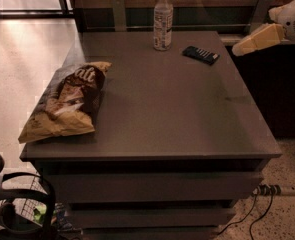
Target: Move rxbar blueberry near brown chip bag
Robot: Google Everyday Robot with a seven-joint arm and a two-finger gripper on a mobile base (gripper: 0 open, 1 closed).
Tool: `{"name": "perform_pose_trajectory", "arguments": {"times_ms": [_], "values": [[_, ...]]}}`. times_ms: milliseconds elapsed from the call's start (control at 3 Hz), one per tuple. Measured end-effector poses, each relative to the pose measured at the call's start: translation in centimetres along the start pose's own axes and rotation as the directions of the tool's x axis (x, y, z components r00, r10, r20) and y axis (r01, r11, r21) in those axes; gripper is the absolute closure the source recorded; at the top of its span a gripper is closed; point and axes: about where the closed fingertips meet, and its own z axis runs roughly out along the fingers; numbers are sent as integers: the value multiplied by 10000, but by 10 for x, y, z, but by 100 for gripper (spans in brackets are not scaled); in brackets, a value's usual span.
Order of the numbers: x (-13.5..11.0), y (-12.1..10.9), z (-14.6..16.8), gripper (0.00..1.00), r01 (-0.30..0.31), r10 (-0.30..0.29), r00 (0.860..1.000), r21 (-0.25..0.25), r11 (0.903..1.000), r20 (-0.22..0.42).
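The rxbar blueberry (201, 54) is a small dark blue flat wrapper with white marks, lying at the back right of the grey table (177, 114). The brown chip bag (67, 102) lies on the table's left edge, tan at its ends and dark brown in the middle with white script. My gripper (243, 47) reaches in from the upper right, in the air just right of the bar and a little above the table's right edge. It holds nothing.
A clear plastic bottle with a white cap (162, 20) stands upright at the back, left of the bar. A power strip and cables (272, 190) lie on the floor at the right. Dark robot parts (12, 204) sit at the lower left.
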Motion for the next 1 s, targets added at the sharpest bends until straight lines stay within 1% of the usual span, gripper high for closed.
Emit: {"name": "perform_pose_trajectory", "arguments": {"times_ms": [333,667,1000], "values": [[6,-9,20,0,-195,198,9998,-389,9991,85],[14,-9,39,0,-476,503,9979,-646,9968,399],[25,-5,60,0,-743,790,9951,-777,9942,596]]}}
